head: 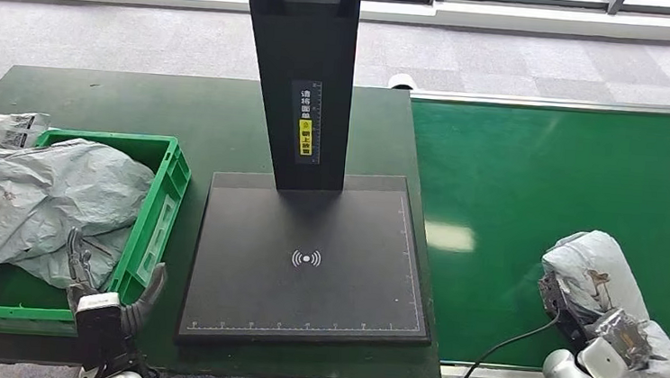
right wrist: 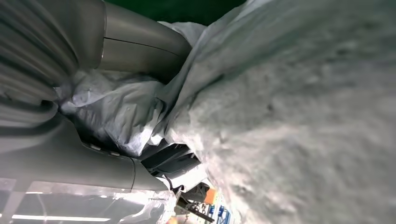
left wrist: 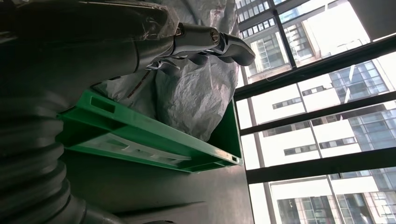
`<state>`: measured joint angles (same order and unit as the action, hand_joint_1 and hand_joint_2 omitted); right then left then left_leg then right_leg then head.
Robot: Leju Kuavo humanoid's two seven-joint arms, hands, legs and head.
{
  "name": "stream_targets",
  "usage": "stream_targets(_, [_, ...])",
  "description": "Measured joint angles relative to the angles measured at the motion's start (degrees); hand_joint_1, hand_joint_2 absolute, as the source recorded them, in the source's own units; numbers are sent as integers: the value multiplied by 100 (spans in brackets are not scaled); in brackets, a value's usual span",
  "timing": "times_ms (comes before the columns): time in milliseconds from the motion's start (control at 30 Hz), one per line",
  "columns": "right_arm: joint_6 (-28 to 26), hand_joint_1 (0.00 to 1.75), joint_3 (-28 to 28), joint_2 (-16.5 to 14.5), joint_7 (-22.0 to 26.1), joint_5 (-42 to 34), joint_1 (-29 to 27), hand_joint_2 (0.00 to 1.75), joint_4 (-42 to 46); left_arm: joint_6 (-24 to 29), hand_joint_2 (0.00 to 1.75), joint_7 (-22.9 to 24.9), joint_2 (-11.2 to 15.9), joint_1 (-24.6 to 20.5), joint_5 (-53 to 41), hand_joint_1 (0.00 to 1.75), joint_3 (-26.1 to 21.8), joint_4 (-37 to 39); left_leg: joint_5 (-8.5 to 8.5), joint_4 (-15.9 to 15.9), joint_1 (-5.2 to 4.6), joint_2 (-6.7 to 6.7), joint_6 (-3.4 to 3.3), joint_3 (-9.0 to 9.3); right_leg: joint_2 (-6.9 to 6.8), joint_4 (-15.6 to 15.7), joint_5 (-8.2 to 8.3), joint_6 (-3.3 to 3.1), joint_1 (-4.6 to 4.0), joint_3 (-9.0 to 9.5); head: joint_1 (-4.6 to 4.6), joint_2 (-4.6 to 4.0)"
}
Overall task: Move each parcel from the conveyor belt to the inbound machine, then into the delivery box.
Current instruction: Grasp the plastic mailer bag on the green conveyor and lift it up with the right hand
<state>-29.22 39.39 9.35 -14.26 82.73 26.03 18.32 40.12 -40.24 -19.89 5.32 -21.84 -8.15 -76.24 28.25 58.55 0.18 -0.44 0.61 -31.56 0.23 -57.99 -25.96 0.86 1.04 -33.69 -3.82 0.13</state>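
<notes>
A dark green table (head: 130, 105) is filling the left and centre of the head view, and a bright green conveyor belt (head: 539, 187) is running off toward 3 o'clock. Grey carpet and a strip of window frames are lying along 12 o'clock; through the left wrist view, tall glazed buildings are showing beyond the windows. The inbound machine (head: 308, 259) is sitting at the centre, its black scan plate flat and its black column rising toward 12 o'clock. At 9 o'clock a green delivery box (head: 160, 202) is holding a crumpled grey parcel in the box (head: 32, 201), which is spilling over the box's far-left rim.

The right hand (head: 588, 308) is working at 4 o'clock on the belt, its fingers wrapping over a grey parcel (head: 596, 264) and pressing into the plastic; the right wrist view is showing the thumb (right wrist: 140, 42) and fingers sinking into the wrinkled bag (right wrist: 289, 116), so it is gripping it. The left hand (head: 94, 283) is hanging at 7 o'clock, at the near corner of the delivery box, fingers apart and extended, holding nothing, fingertips (left wrist: 233, 46) just beside the bagged parcel.
</notes>
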Motion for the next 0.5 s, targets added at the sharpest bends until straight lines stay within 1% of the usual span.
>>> stream_targets(67, [-158, 175, 0, -3, 97, 21, -2, 175, -3, -1, 175, 0, 0, -1, 0, 0, 0, 2, 0, 0, 0, -1, 0, -2, 0, 0, 0, 0, 0, 0, 0, 0])
stream_targets(100, [-327, 175, 0, -19, 249, 8, -10, 175, 2, 0, 175, 0, 0, 0, 0, 0, 0, 2, 0, -1, 0, -1, 0, -9, -1, 0, 0, 0, 1, 0, -1, 0])
stream_targets(133, [-560, 175, 10, -76, 612, -42, -43, 175, 98, 0, 175, 0, 0, 0, 0, 0, 0, 2, 0, -2, 0, 0, 0, -23, -1, -1, 0, 0, 1, -1, -1, 0])
stream_targets(167, [-768, 175, 34, -168, 1119, -123, -87, 175, 266, 0, 175, 0, 0, 0, 0, 0, 0, 2, 2, -4, 0, 3, 2, -38, 3, -1, 0, 0, 1, -2, -2, 0])
stream_targets(200, [-924, 175, 73, -312, 1747, -232, -131, 175, 506, 0, 175, 0, 0, 0, 0, 0, 0, 2, 4, -7, 2, 14, 3, -50, 13, -1, 0, -1, 0, -6, -2, 0])
stream_targets(233, [-1023, 175, 116, -493, 2446, -335, -176, 175, 795, 1, 175, 0, 0, -1, -1, 0, 0, 2, 6, -8, 3, 29, 6, -57, 28, -1, 1, -2, -2, -11, -2, 0])
stream_targets(300, [-1075, 175, 168, -918, 3596, -508, -241, 175, 1316, 1, 175, 0, -1, -4, -18, 0, 4, 5, 10, -10, 5, 57, 11, -50, 57, -1, 3, -6, -9, -20, -1, 0])
stream_targets(333, [-1083, 175, 169, -1156, 4044, -572, -287, 175, 1568, 0, 175, -1, -1, -8, -34, 0, 13, 10, 9, -11, 5, 62, 14, -36, 63, -2, 4, -9, -14, -23, 0, 0])
stream_targets(367, [-1088, 175, 151, -1413, 4383, -630, -337, 175, 1820, -1, 175, -1, -2, -13, -56, 0, 29, 19, 5, -13, 6, 60, 19, -24, 62, -3, 5, -12, -18, -26, 0, 0])
stream_targets(400, [-1092, 175, 110, -1664, 4610, -678, -381, 175, 2055, -1, 175, -2, -2, -18, -77, 0, 47, 29, -2, -15, 9, 51, 25, -14, 56, -4, 5, -14, -21, -29, 1, 0])
stream_targets(433, [-1092, 175, 26, -1885, 4713, -726, -417, 175, 2261, -1, 175, -2, -2, -22, -92, 0, 62, 39, -9, -18, 11, 38, 31, -5, 45, -5, 6, -16, -23, -32, 2, 0])
stream_targets(500, [-1093, 175, -311, -2240, 4654, -874, -483, 175, 2607, -1, 175, -2, -2, -25, -115, 0, 75, 50, -18, -22, 17, 14, 39, -11, 23, -7, 4, -20, -24, -34, 1, 0])
